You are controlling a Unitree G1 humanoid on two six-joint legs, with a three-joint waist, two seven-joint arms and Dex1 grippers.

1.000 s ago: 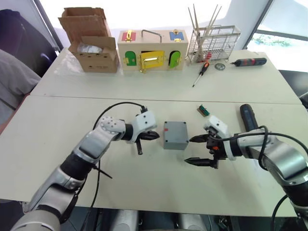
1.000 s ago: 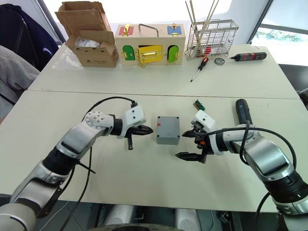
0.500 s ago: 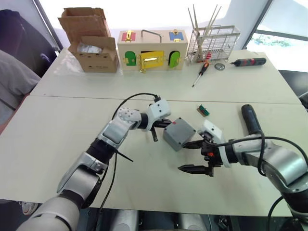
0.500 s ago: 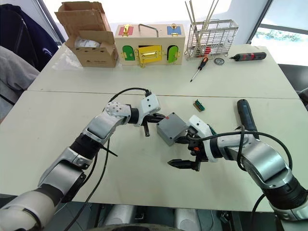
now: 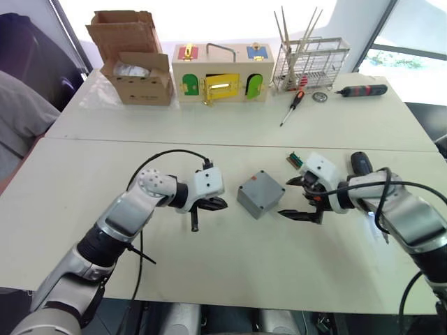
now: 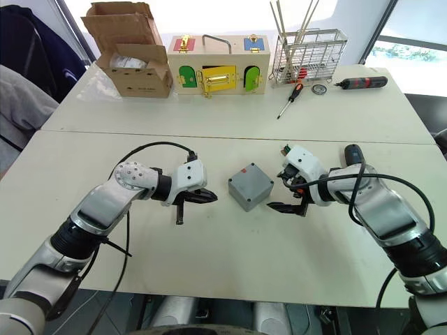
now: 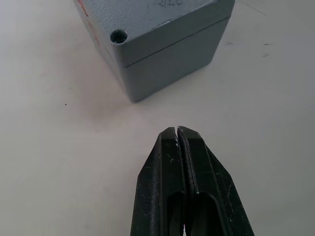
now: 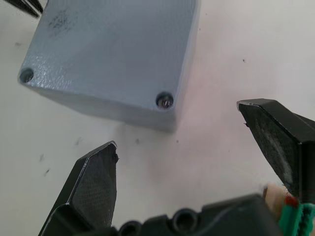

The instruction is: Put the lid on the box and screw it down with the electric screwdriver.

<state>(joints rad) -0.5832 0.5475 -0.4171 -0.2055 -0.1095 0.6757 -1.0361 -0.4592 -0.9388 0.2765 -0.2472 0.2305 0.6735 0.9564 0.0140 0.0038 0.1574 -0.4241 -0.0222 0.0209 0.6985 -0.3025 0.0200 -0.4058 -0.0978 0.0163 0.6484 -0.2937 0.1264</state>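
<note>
The grey box (image 5: pixel 260 194) sits turned diagonally at mid-table, and the lid (image 7: pixel 162 19) lies flat on top of it with a seam below its rim. One corner hole holds a screw (image 8: pixel 164 100). My left gripper (image 5: pixel 222 204) is shut and empty, a little to the box's left, pointing at it. At the box's right, my right gripper (image 5: pixel 285 197) stands open, its fingers (image 8: pixel 96 182) apart and touching nothing. The electric screwdriver (image 6: pixel 351 153) lies behind my right forearm, mostly hidden.
A small green connector (image 5: pixel 293 159) lies beyond the right gripper. On the far table stand a cardboard box (image 5: pixel 133 59), a wooden box with coloured doors (image 5: pixel 221 72) and a wire rack (image 5: pixel 309 63), with a hand screwdriver (image 5: pixel 290 108) and a slim driver (image 5: pixel 362 90). A person (image 5: pixel 17 125) is at left.
The left gripper reached to the box's far corner and turned it, then drew back left. The right gripper pulled back right. The box now rests rotated.
</note>
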